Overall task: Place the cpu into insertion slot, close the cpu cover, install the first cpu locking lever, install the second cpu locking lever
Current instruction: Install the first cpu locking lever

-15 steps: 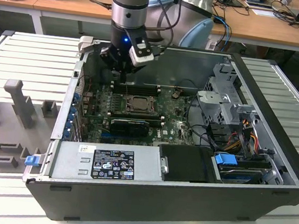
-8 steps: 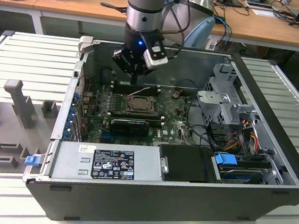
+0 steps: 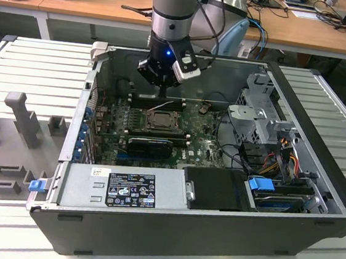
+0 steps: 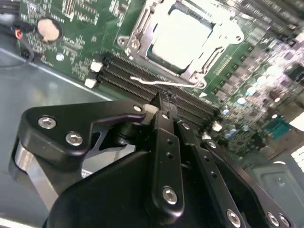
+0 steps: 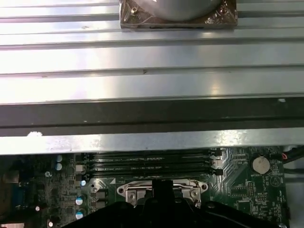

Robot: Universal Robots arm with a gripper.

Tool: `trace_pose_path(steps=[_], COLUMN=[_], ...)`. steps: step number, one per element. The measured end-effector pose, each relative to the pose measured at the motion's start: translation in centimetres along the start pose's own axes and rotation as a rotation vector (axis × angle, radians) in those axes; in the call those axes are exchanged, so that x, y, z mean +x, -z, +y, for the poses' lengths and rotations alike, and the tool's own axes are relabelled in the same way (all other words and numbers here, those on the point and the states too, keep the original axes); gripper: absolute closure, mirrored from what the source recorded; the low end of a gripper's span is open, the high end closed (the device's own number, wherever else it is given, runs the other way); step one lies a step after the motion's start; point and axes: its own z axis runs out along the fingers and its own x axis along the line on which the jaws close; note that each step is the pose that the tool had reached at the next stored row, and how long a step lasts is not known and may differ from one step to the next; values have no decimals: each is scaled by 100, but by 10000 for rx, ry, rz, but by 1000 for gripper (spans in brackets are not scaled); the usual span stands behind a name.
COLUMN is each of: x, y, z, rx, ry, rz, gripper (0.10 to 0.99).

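The cpu (image 4: 183, 38) shows its bright silver face through the window of the cpu cover (image 4: 137, 26), which lies flat over it. The insertion slot sits beneath both, mid-motherboard in the exterior view. A thin silver locking lever (image 4: 161, 83) stands out along the socket's edge beside the memory slots, and shows as a pale wire (image 3: 160, 106) in the exterior view. My gripper (image 4: 160, 102) hangs just above that lever, with its black fingers together and nothing visibly between them. In the exterior view the gripper (image 3: 162, 93) is a little behind the socket.
Long black memory slots (image 4: 123, 76) run between my gripper and the socket. A coin battery (image 4: 49, 28) sits off to one side. A black card (image 3: 150, 144), the power supply (image 3: 123, 186), the drive cage (image 3: 259, 107) and cables (image 3: 282, 153) crowd the case.
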Motion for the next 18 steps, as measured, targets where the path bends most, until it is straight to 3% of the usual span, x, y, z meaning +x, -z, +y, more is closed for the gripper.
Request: trace_pose_path(steps=[9,18], x=[-51,-131], y=[-203,-280], z=[40,42], rx=[-4,-8], ry=[162,456], rz=[21,57], gripper=[980,980])
